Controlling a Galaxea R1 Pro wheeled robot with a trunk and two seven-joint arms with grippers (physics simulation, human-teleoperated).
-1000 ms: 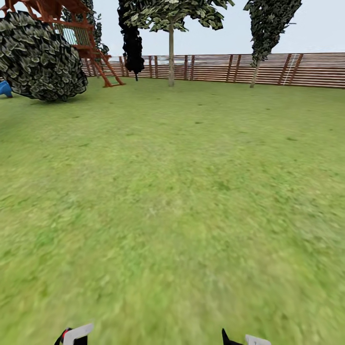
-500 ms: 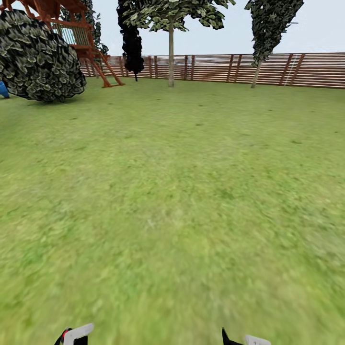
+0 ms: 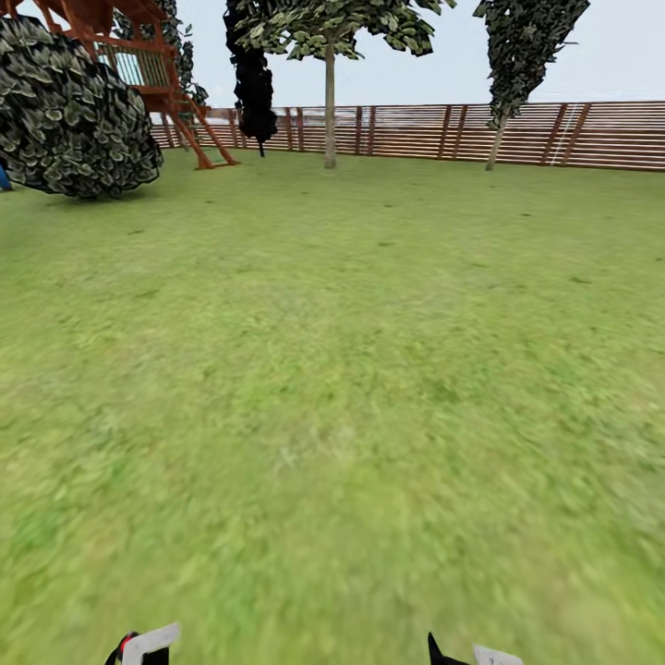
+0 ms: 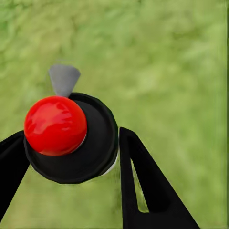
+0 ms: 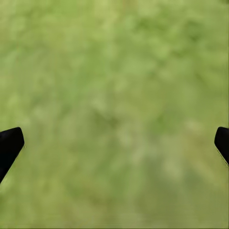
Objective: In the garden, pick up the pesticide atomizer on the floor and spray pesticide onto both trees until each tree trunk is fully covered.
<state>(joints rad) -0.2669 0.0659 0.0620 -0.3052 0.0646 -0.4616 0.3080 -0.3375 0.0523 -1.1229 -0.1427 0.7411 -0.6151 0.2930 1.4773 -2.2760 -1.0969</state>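
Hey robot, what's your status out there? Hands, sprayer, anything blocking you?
Left gripper shut on the atomizer, red knob up. Right gripper open over grass. Pale-trunked tree far ahead by the fence; open lawn between.

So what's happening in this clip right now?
The robot is out on the lawn of a fenced garden. Its left gripper is shut on the pesticide atomizer, a black body with a red top and a grey nozzle. The right gripper is open over bare grass. A pale-trunked tree stands far ahead by the wooden fence, so no spraying yet.
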